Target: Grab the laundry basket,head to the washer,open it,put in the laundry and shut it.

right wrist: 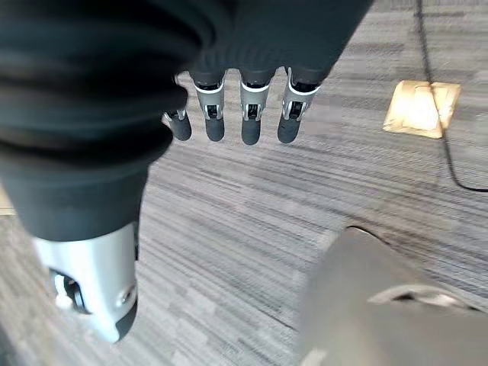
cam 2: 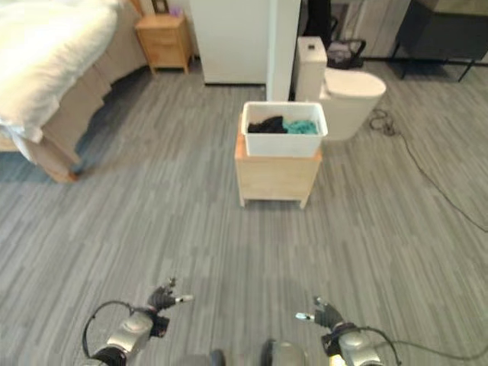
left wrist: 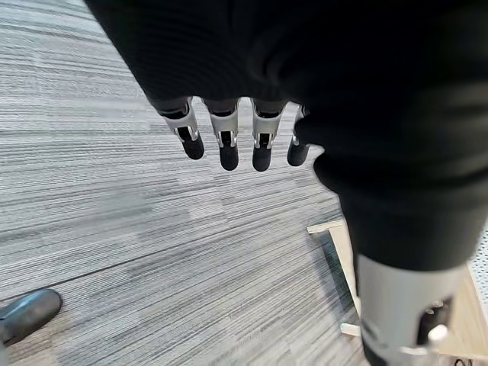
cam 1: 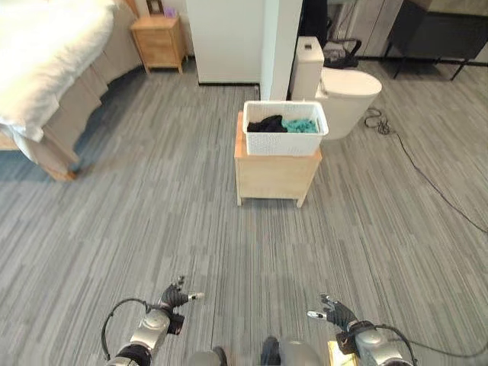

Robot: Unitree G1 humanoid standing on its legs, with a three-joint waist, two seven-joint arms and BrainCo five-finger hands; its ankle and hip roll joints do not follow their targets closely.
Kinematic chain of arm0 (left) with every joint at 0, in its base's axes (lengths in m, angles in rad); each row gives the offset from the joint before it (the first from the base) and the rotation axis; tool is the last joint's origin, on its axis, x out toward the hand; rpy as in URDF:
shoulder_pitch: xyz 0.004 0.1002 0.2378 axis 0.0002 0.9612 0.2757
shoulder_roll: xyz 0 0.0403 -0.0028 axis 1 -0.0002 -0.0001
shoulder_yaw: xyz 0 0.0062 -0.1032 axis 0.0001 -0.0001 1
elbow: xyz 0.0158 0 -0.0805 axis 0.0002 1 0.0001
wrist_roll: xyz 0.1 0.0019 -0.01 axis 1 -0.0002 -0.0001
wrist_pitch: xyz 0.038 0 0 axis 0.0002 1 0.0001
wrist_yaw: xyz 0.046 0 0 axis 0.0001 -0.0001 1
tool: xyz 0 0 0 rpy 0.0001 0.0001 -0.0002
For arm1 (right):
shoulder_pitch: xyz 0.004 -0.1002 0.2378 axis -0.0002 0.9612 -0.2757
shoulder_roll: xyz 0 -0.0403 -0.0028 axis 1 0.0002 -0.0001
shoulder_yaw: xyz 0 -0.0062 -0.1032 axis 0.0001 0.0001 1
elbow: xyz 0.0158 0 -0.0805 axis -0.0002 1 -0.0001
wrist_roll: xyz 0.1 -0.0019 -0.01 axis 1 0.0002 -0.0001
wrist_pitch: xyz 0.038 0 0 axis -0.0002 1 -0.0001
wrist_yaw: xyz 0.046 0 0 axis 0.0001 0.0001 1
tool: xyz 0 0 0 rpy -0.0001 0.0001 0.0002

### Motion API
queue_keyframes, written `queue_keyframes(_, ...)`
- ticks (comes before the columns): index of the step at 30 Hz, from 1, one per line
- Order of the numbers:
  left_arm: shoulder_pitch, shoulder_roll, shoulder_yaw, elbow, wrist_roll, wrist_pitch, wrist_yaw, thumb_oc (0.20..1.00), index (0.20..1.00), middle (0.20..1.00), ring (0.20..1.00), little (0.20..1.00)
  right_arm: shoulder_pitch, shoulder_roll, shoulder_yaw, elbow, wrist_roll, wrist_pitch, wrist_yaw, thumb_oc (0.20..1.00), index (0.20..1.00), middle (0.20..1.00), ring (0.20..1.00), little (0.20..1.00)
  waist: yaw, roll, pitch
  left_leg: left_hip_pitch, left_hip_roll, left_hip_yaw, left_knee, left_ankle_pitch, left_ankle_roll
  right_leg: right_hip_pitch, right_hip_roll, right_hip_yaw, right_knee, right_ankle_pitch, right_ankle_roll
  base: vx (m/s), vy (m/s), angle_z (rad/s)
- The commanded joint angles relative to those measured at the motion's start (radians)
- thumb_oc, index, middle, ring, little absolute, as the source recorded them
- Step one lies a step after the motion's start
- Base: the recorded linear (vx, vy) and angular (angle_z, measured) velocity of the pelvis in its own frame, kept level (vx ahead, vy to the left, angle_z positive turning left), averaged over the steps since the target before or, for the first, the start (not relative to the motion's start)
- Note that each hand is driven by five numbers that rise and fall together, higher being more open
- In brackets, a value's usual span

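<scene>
White plastic laundry basket [cam 1: 284,137], lattice-walled, open-topped: it stands on a low pale wooden cabinet [cam 1: 276,177] in the middle of the grey plank floor [cam 1: 152,221], well ahead of me and apart from both my hands. Contents of the basket, as far as I can see over the rim: one black garment [cam 1: 267,123] on my left side, one teal garment [cam 1: 300,126] on my right side, the two touching; what lies beneath them I cannot tell.

Behind the cabinet: a white toilet [cam 1: 343,95] with its lid down, beside a white wall panel [cam 1: 229,38]. Far left: a bed [cam 1: 46,53] with white bedding, and a small wooden nightstand [cam 1: 158,42] past its corner.

My left hand [cam 1: 177,296] hangs low over the floor, fingers [left wrist: 228,141] straight and loose, holding nothing. My right hand [cam 1: 334,310] hangs likewise on the other side, fingers [right wrist: 250,110] extended and relaxed, empty. Neither hand touches anything.
</scene>
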Motion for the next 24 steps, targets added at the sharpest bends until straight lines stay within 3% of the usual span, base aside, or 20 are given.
queue_keyframes(1, 0.048, 0.012, 0.034, -0.028, 0.056, -0.014, 0.013, 1.0, 1.0, 1.0, 1.0, 1.0, 0.021, -0.016, -0.008, -0.086, 0.012, -0.029, 0.006, 1.0, 1.0, 1.0, 1.0, 1.0, -0.048, 0.044, -0.013, 0.141, 0.006, -0.036, -0.129, -0.002, -0.008, 0.063, -0.009, 0.068, -0.229, 0.251, 0.009, 0.31, -0.028, 0.18)
queue_keyframes(2, 0.049, 0.011, 0.039, -0.023, 0.061, -0.016, 0.015, 1.0, 1.0, 1.0, 1.0, 1.0, 0.039, -0.02, -0.017, -0.1, 0.012, -0.028, 0.011, 1.0, 1.0, 1.0, 1.0, 1.0, -0.055, 0.04, -0.018, 0.165, -0.006, -0.041, -0.145, 0.003, -0.017, 0.061, -0.003, 0.048, -0.312, 0.251, 0.007, 0.29, -0.082, -0.05)
queue_keyframes(3, 0.048, 0.009, 0.041, -0.019, 0.063, -0.016, 0.016, 1.0, 1.0, 1.0, 1.0, 1.0, 0.05, -0.023, -0.023, -0.109, 0.012, -0.028, 0.01, 1.0, 1.0, 1.0, 1.0, 1.0, -0.058, 0.037, -0.016, 0.189, -0.012, -0.039, -0.162, -0.003, -0.026, 0.077, -0.025, 0.013, -0.393, 0.26, 0.013, 0.43, -0.152, 0.06)
queue_keyframes(4, 0.042, 0.001, 0.048, 0.007, 0.063, -0.018, 0.013, 1.0, 1.0, 1.0, 1.0, 1.0, 0.053, -0.024, -0.023, -0.103, 0.012, -0.033, 0.006, 1.0, 1.0, 1.0, 1.0, 1.0, -0.059, 0.036, -0.026, 0.222, -0.004, -0.036, -0.2, -0.013, -0.059, 0.079, -0.048, -0.057, -0.591, 0.294, 0.043, 0.44, -0.177, 0.12)
queue_keyframes(5, 0.037, -0.004, 0.051, 0.027, 0.064, -0.023, 0.017, 1.0, 1.0, 1.0, 1.0, 1.0, 0.053, -0.025, -0.02, -0.098, 0.01, -0.034, 0.007, 1.0, 1.0, 1.0, 1.0, 1.0, -0.066, 0.042, -0.029, 0.239, 0.004, -0.038, -0.209, -0.007, -0.072, 0.067, -0.031, -0.051, -0.642, 0.328, 0.053, 0.48, -0.254, 0.32)
queue_keyframes(7, 0.032, -0.015, 0.048, 0.051, 0.054, -0.023, 0.021, 1.0, 1.0, 1.0, 1.0, 1.0, 0.073, -0.032, -0.011, -0.124, 0.002, -0.033, 0.012, 1.0, 1.0, 1.0, 1.0, 1.0, -0.072, 0.041, -0.047, 0.249, 0.036, -0.056, -0.199, 0.026, -0.109, 0.088, 0.001, -0.033, -0.656, 0.326, 0.015, 0.43, -0.382, -0.09)
queue_keyframes(8, 0.021, -0.024, 0.053, 0.075, 0.03, -0.023, 0.02, 1.0, 1.0, 1.0, 1.0, 1.0, 0.082, -0.048, -0.016, -0.148, 0.005, -0.029, 0.016, 1.0, 1.0, 1.0, 1.0, 1.0, -0.071, 0.05, -0.056, 0.228, 0.075, -0.066, -0.151, 0.062, -0.137, 0.109, 0.027, -0.068, -0.661, 0.303, 0.0, 0.43, -0.434, -0.01)
queue_keyframes(11, 0.001, -0.021, 0.045, 0.097, 0.024, -0.019, 0.015, 1.0, 1.0, 1.0, 1.0, 1.0, 0.097, -0.091, 0.002, -0.203, -0.032, -0.026, 0.027, 1.0, 1.0, 1.0, 1.0, 1.0, -0.068, 0.056, -0.069, 0.159, 0.154, -0.081, 0.05, 0.212, -0.194, 0.17, 0.099, -0.086, -0.679, 0.243, -0.06, 0.35, -0.307, 0.35)
queue_keyframes(13, -0.007, -0.013, 0.041, 0.101, 0.032, -0.016, 0.01, 1.0, 1.0, 1.0, 1.0, 1.0, 0.111, -0.113, 0.015, -0.241, -0.052, -0.026, 0.025, 1.0, 1.0, 1.0, 1.0, 1.0, -0.064, 0.047, -0.062, 0.094, 0.215, -0.057, 0.194, 0.302, -0.209, 0.222, 0.131, -0.104, -0.709, 0.207, -0.098, 0.31, -0.311, -0.15)
queue_keyframes(14, -0.009, -0.008, 0.049, 0.107, 0.032, -0.011, 0.009, 1.0, 1.0, 1.0, 1.0, 1.0, 0.13, -0.14, 0.021, -0.264, -0.077, -0.028, 0.027, 1.0, 1.0, 1.0, 1.0, 1.0, -0.049, 0.039, -0.049, 0.038, 0.303, -0.032, 0.358, 0.352, -0.232, 0.283, 0.166, -0.108, -0.74, 0.166, -0.129, 0.37, -0.335, -0.39)
queue_keyframes(15, -0.012, -0.005, 0.053, 0.108, 0.036, -0.008, 0.008, 1.0, 1.0, 1.0, 1.0, 1.0, 0.129, -0.15, 0.028, -0.267, -0.089, -0.025, 0.027, 1.0, 1.0, 1.0, 1.0, 1.0, -0.037, 0.036, -0.042, 0.015, 0.308, -0.024, 0.396, 0.324, -0.225, 0.307, 0.181, -0.104, -0.754, 0.151, -0.141, 0.38, -0.287, -0.29)
queue_keyframes(17, -0.013, -0.004, 0.056, 0.107, 0.033, -0.006, 0.008, 1.0, 1.0, 1.0, 1.0, 1.0, 0.126, -0.16, 0.032, -0.268, -0.101, -0.022, 0.027, 1.0, 1.0, 1.0, 1.0, 1.0, -0.023, 0.029, -0.033, -0.032, 0.299, -0.019, 0.41, 0.305, -0.228, 0.328, 0.182, -0.104, -0.772, 0.146, -0.139, 0.16, -0.044, -0.09)
queue_keyframes(19, -0.019, -0.002, 0.068, 0.102, 0.023, -0.009, 0.012, 1.0, 1.0, 1.0, 1.0, 1.0, 0.13, -0.169, 0.029, -0.272, -0.121, -0.014, 0.034, 1.0, 1.0, 1.0, 1.0, 1.0, 0.002, 0.019, -0.028, -0.117, 0.23, 0.001, 0.299, 0.246, -0.217, 0.356, 0.172, -0.096, -0.808, 0.154, -0.111, 0.25, 0.1, -0.21)
queue_keyframes(20, -0.016, 0.001, 0.082, 0.108, 0.027, -0.015, 0.015, 1.0, 1.0, 1.0, 1.0, 1.0, 0.132, -0.169, 0.027, -0.275, -0.129, -0.018, 0.043, 1.0, 1.0, 1.0, 1.0, 1.0, 0.02, 0.014, -0.034, -0.173, 0.202, 0.052, 0.1, 0.221, -0.202, 0.377, 0.156, -0.112, -0.834, 0.16, -0.075, 0.26, 0.14, -0.15)
queue_keyframes(21, -0.015, 0.002, 0.082, 0.109, 0.027, -0.015, 0.015, 1.0, 1.0, 1.0, 1.0, 1.0, 0.134, -0.169, 0.026, -0.277, -0.129, -0.017, 0.043, 1.0, 1.0, 1.0, 1.0, 1.0, 0.02, 0.008, -0.036, -0.164, 0.192, 0.058, 0.081, 0.228, -0.198, 0.377, 0.148, -0.11, -0.836, 0.163, -0.071, 0.37, 0.238, 0.06)
queue_keyframes(22, -0.01, 0.004, 0.09, 0.12, 0.037, -0.022, 0.016, 1.0, 1.0, 1.0, 1.0, 1.0, 0.128, -0.17, 0.035, -0.267, -0.145, -0.027, 0.045, 1.0, 1.0, 1.0, 1.0, 1.0, 0.051, 0.006, -0.041, -0.232, 0.144, 0.052, -0.089, 0.246, -0.187, 0.412, 0.139, -0.1, -0.846, 0.152, -0.049, 0.2, 0.147, 0.1)
queue_keyframes(23, -0.01, 0.005, 0.089, 0.12, 0.037, -0.023, 0.016, 1.0, 1.0, 1.0, 1.0, 1.0, 0.128, -0.169, 0.036, -0.266, -0.146, -0.028, 0.045, 1.0, 1.0, 1.0, 1.0, 1.0, 0.051, 0.003, -0.042, -0.227, 0.137, 0.053, -0.102, 0.252, -0.185, 0.412, 0.135, -0.1, -0.846, 0.153, -0.047, 0.29, 0.216, 0.12)
queue_keyframes(24, -0.003, 0.007, 0.093, 0.12, 0.037, -0.026, 0.015, 1.0, 1.0, 1.0, 1.0, 1.0, 0.127, -0.172, 0.043, -0.277, -0.155, -0.031, 0.054, 1.0, 1.0, 1.0, 1.0, 1.0, 0.068, 0.007, -0.043, -0.26, 0.123, 0.029, -0.162, 0.313, -0.18, 0.428, 0.135, -0.097, -0.846, 0.151, -0.045, 0.21, 0.121, -0.15)
